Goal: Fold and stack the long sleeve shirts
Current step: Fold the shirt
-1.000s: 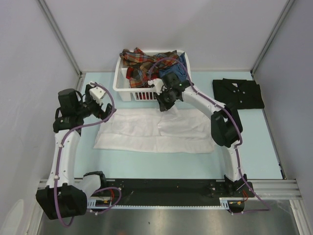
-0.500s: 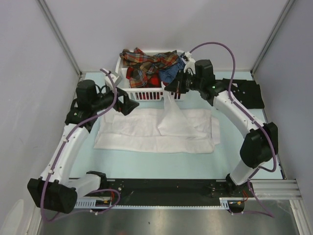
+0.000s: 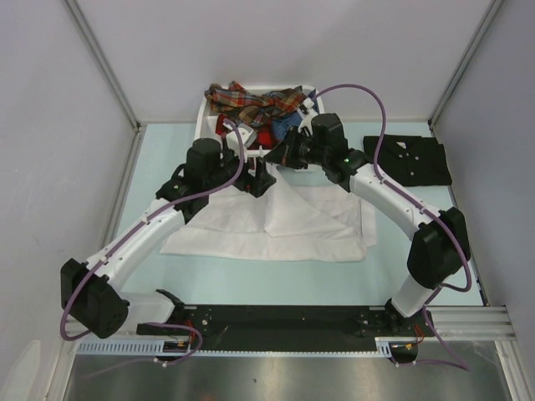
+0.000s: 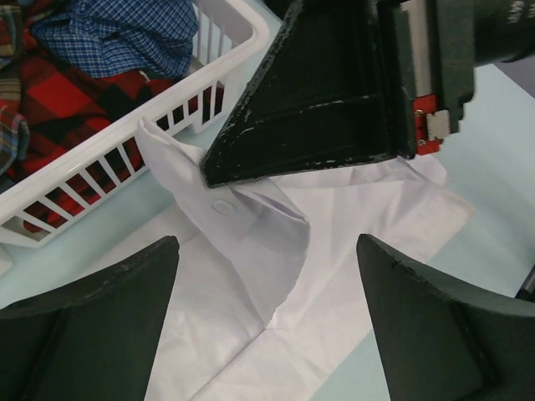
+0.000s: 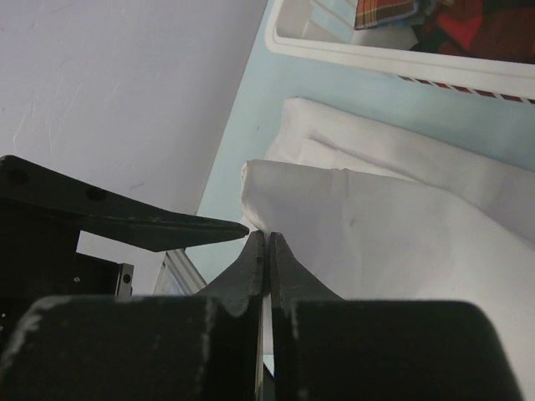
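The white shirt (image 3: 242,230) lies spread on the table (image 3: 397,264) just in front of the basket (image 3: 203,125). A fold of it is tented up by the right gripper (image 3: 284,157), jaws pinched tight on the cloth. The left gripper (image 4: 263,251) hangs beside that peak, spread wide and holding nothing. The fabric looks light and limp (it drapes in soft folds) — best taken at a hem edge, I'd say.

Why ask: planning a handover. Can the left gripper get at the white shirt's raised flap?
Likely yes: the open left gripper faces the white shirt flap; only the right gripper holding it crowds above.
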Motion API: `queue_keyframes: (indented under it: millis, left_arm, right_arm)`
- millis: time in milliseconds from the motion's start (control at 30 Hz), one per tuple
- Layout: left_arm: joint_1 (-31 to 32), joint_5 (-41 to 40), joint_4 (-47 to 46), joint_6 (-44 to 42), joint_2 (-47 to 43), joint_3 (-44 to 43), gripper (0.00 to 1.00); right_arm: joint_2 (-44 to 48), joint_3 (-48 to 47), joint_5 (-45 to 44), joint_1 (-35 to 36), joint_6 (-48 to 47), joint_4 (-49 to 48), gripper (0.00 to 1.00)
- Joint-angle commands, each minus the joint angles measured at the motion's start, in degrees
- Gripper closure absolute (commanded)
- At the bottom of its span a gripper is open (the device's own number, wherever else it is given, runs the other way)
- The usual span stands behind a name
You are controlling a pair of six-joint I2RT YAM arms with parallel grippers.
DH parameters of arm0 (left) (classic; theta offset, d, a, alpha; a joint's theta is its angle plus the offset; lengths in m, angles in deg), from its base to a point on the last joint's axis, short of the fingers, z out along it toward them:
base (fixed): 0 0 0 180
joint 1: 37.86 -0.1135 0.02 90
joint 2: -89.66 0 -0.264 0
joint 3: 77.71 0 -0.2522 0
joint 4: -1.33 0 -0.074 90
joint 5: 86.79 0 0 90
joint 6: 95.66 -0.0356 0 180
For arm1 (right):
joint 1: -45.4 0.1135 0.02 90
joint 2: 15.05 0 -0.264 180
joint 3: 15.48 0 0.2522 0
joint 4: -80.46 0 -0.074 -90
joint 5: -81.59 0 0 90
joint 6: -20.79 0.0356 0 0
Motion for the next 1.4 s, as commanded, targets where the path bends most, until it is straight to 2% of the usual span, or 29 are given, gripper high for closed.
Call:
queue_keyframes:
  millis: [0, 100, 300, 400, 433, 500, 533, 600, 633, 733, 767, 800, 867, 900, 933, 1000, 1033, 1100, 1200, 1367]
  left_arm:
    - [1.6, -8.0, -4.9, 4.6, 1.9, -1.9, 0.08]
    - [2.2, -10.2, -5.5, 5.2, 3.9, -2.8, 0.09]
    - [2.3, -15.6, -4.1, 4.8, 6.6, -4.3, 0.20]
    - [2.3, -16.6, -3.7, 5.1, 6.7, -4.1, 0.37]
    - [2.3, -16.9, -3.1, 5.2, 6.6, -4.1, 0.49]
    - [2.3, -15.5, -2.0, 4.8, 6.4, -4.4, 0.59]
    - [2.3, -14.0, -0.1, 3.8, 6.3, -4.7, 0.71]
    - [2.3, -11.2, 2.2, 0.6, 6.0, -5.7, 0.88]
    - [2.3, -8.7, 4.1, -0.8, 5.6, -5.9, 1.00]
    - [2.3, -3.5, 6.5, -7.3, 3.3, -5.5, 1.00]
    - [2.3, -2.1, 6.8, -9.1, 2.4, -4.3, 1.00]
    - [2.3, 0.0, 6.8, -12.4, 0.1, -3.5, 1.00]
    - [2.2, 6.9, 5.9, -16.1, -2.0, -1.0, 1.00]
    - [2.2, 9.9, 5.8, -20.9, -3.5, -0.5, 1.00]
    - [2.3, 12.7, 6.0, -23.3, -4.3, 0.3, 0.99]
    - [2.3, 20.8, 6.1, -29.3, -5.7, 1.1, 0.95]
    - [2.2, 24.0, 6.7, -31.5, -6.6, 1.5, 0.94]
    - [2.3, 29.8, 8.9, -37.1, -7.0, 1.4, 0.89]
    - [2.3, 33.8, 12.6, -42.5, -6.4, 0.1, 0.85]
    - [2.2, 36.1, 16.7, -47.9, -5.0, -2.3, 0.85]
  right_arm:
    - [1.4, 0.2, -2.6, 0.6, 1.4, -1.2, 1.00]
    - [0.9, 0.2, -2.2, 1.0, 1.5, -1.5, 1.00]
    - [1.5, 0.6, -1.7, 1.0, 1.8, -2.0, 1.00]
    - [1.7, 0.9, -1.8, 1.0, 1.7, -2.1, 1.00]
    - [1.8, 0.9, -1.9, 1.0, 1.7, -1.6, 1.00]
    - [1.9, 1.0, -1.3, 0.6, 1.2, -1.3, 0.99]
    - [2.1, 0.9, -1.1, 0.4, 0.8, -1.2, 0.97]
    - [2.5, 0.9, 1.4, -0.9, -1.2, -0.8, 0.90]
    - [3.2, 0.8, 3.1, -1.7, -2.4, -0.6, 0.80]
    - [4.6, 0.4, 12.5, -6.2, -13.0, 3.8, 0.65]
    - [6.0, 0.6, 15.3, -7.7, -16.3, 5.6, 0.57]
    - [6.9, 1.4, 19.6, -10.1, -22.5, 6.8, 0.37]
    - [10.7, 5.6, 23.6, -12.0, -28.2, 8.8, 0.25]
    - [12.1, 7.7, 24.0, -12.6, -31.3, 8.8, 0.14]
    - [13.4, 9.9, 25.3, -13.1, -38.0, 7.1, 0.12]
    - [17.4, 15.6, 27.1, -12.8, -44.7, 5.9, 0.01]
    - [18.5, 17.2, 28.8, -12.7, -50.6, 3.8, 0.00]
    - [20.9, 20.2, 29.8, -11.4, -54.9, 2.2, 0.00]
    - [21.1, 18.9, 30.8, -8.6, -61.5, 2.4, 0.00]
    - [21.1, 15.5, 32.3, -4.2, -69.3, 5.4, 0.04]
